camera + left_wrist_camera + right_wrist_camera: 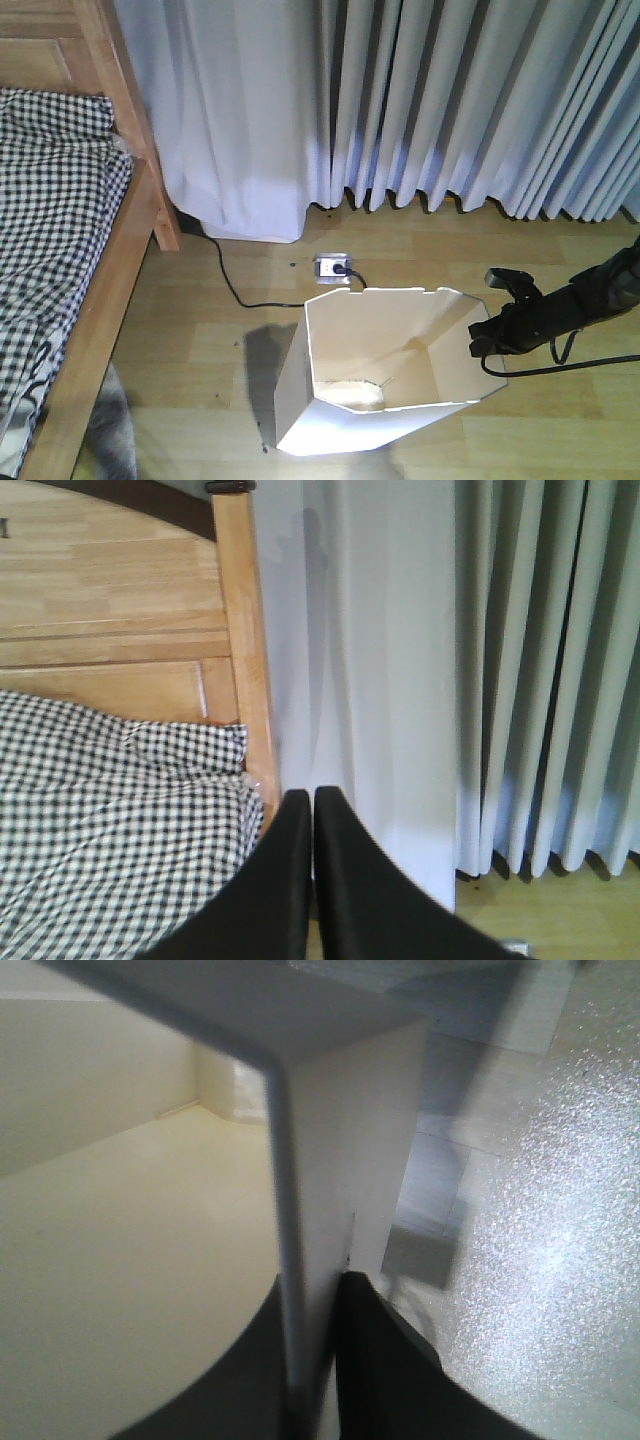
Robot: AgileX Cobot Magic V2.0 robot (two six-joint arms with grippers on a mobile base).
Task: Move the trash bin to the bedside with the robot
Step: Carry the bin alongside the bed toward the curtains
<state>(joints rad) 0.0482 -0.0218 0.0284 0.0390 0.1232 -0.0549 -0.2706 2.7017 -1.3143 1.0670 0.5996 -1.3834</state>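
Pale curtains (450, 100) fill our twelve o'clock, and the bed (105, 300), checked bedding over timber, runs along nine. At five o'clock we see the trash bin (340, 425), near the bed but not touching it. The right gripper (315, 1295) pinches its rim wall from three. The left gripper (312, 798), fingers pressed together on nothing, faces the headboard (110, 590).

Pale pleated curtains (450, 100), wooden floor (230, 340), floor socket (333, 268)

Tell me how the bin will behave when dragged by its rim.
Probably light: the bin is empty. Its thin wall, pinched by the right end effector, may flex. Tall and leaning on the smooth floor, it could tip rather than slide.
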